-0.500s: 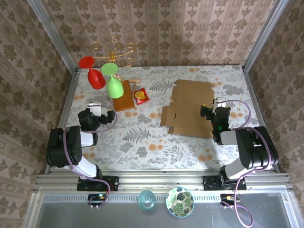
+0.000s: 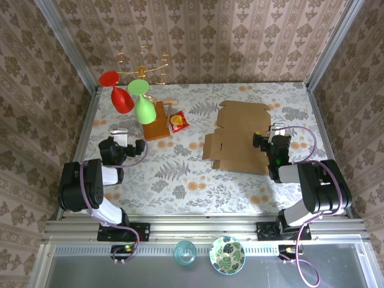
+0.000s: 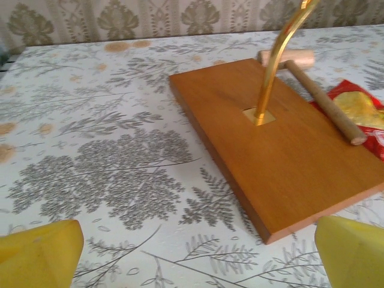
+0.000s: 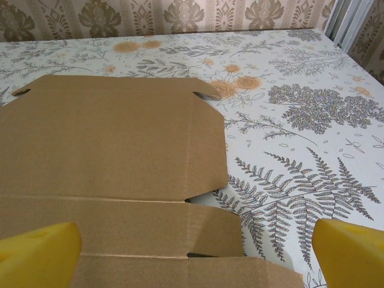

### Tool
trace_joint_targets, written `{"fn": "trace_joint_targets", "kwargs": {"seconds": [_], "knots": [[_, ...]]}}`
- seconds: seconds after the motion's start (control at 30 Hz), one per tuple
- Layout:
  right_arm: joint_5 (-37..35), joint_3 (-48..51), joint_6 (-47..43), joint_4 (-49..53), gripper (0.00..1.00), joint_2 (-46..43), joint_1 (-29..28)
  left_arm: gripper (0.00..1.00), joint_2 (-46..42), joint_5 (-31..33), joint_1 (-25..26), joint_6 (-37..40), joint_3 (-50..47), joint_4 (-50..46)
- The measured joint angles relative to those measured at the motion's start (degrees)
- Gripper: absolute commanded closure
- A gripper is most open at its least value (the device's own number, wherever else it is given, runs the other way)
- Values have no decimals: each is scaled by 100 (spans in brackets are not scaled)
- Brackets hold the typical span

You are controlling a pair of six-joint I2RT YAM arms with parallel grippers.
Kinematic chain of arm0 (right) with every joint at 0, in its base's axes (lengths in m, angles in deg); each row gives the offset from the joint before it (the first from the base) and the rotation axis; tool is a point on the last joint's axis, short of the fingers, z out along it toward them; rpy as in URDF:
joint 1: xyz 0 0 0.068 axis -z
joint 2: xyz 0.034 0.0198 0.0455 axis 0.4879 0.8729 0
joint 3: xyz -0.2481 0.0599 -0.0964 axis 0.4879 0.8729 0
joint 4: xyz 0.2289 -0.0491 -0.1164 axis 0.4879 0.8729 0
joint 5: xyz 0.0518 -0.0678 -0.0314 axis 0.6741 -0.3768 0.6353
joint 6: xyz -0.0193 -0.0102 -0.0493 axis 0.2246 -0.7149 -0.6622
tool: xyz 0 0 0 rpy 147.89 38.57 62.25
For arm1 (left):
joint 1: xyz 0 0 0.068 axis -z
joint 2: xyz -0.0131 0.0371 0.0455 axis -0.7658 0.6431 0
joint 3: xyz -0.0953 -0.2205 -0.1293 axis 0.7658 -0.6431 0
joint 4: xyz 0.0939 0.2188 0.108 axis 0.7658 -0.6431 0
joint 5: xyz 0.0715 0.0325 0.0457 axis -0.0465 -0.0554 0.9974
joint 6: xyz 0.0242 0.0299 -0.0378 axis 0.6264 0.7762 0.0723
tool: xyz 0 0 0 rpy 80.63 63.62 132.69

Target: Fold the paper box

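Observation:
The paper box point(image 2: 239, 137) lies flat and unfolded on the patterned table, a brown corrugated sheet with flaps and slots. In the right wrist view its panels and creases point(image 4: 114, 150) spread across the left and centre, with a side flap slightly lifted. My right gripper point(image 2: 260, 143) sits low at the sheet's right edge, open, its yellow fingertips point(image 4: 37, 251) wide apart over the cardboard point(image 4: 195, 259). My left gripper point(image 2: 143, 147) rests low on the left side of the table, open with nothing between its fingers point(image 3: 198, 264), far from the box.
A wooden block stand point(image 2: 157, 127) with a brass stem point(image 3: 277, 60) holds a red glass point(image 2: 117, 91) and a green glass point(image 2: 143, 105). A wooden mallet point(image 3: 324, 102) and a red snack packet point(image 2: 178, 122) lie beside it. A bowl point(image 2: 227, 254) and cup point(image 2: 185, 252) sit below the table edge.

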Motion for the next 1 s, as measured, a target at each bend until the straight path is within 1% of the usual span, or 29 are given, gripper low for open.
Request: {"fn": "trace_joint_targets", "kwargs": {"seconds": [0.1, 0.2, 0.57, 0.67, 0.77, 0.83, 0.87, 0.93, 1.0], "knots": [[0, 0, 0, 0, 0, 0, 0, 0, 0, 461, 181, 7, 48, -146], [0, 0, 0, 0, 0, 0, 0, 0, 0, 704, 345, 28, 81, -240], [0, 0, 0, -2, 0, 0, 0, 0, -4, 1429, 402, 24, 74, -302], [-50, 33, -22, -55, 0, -24, -55, 0, -262, 2129, 704, 63, -181, -68], [-409, 138, -144, 199, 0, -442, -389, 0, -940, 3018, 1381, 330, -533, 42], [-719, 61, -177, 732, 0, -1123, -634, 0, -1491, 3556, 1871, 557, -544, -22], [-874, -50, -170, 1027, 0, -1464, -715, 0, -1725, 3751, 2020, 621, -522, -50], [-1266, -549, -90, 1888, 0, -2201, -809, 0, -2326, 4350, 2343, 721, -328, -378], [-1556, -1252, 120, 2758, 0, -2717, -855, 0, -2743, 4898, 2551, 603, 22, -920]]}}
